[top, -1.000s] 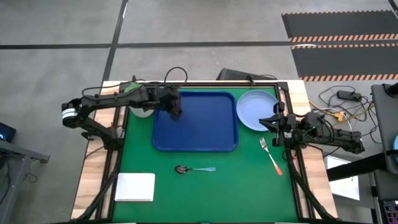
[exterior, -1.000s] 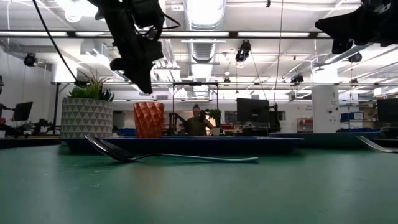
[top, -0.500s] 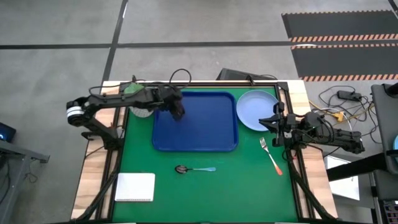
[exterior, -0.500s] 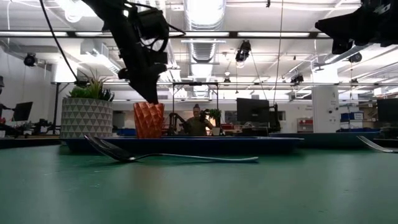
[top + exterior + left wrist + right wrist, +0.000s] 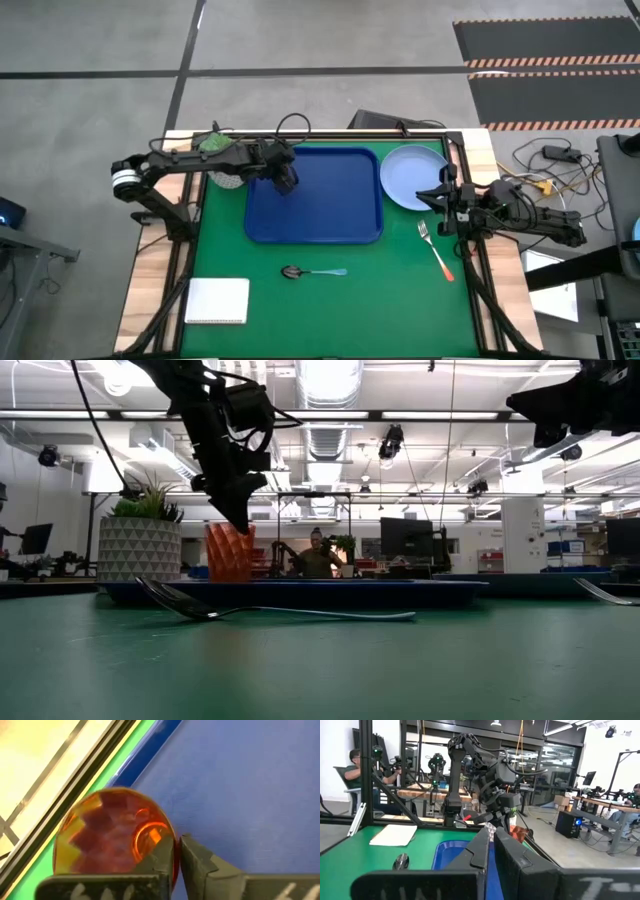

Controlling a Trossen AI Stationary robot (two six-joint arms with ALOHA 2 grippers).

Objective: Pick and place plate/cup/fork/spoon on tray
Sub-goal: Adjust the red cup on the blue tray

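Note:
The translucent red cup (image 5: 115,832) stands on the dark-blue tray (image 5: 330,215) at its far left corner; it also shows in the low view (image 5: 230,552). My left gripper (image 5: 285,180) is shut on it from above. The light-blue plate (image 5: 415,176) lies on the table right of the tray. The fork (image 5: 437,252) lies near the right edge, and the spoon (image 5: 312,271) lies in front of the tray. My right gripper (image 5: 437,195) is shut and empty, held above the table between plate and fork. My left gripper pinches the cup's rim (image 5: 175,851) on the side toward the tray's middle. One finger (image 5: 162,855) is inside the cup and one (image 5: 200,862) is outside. The fingers come from above, slanting down. The cup is upright; the tray's rim hides its base.
A white pot with a green plant (image 5: 222,165) stands just left of the tray, close to my left arm. A white notepad (image 5: 218,300) lies at the near left. The green mat between spoon and fork is bare.
My left gripper has come down onto the cup's rim. The cup has shifted a little toward the table's left while staying upright.

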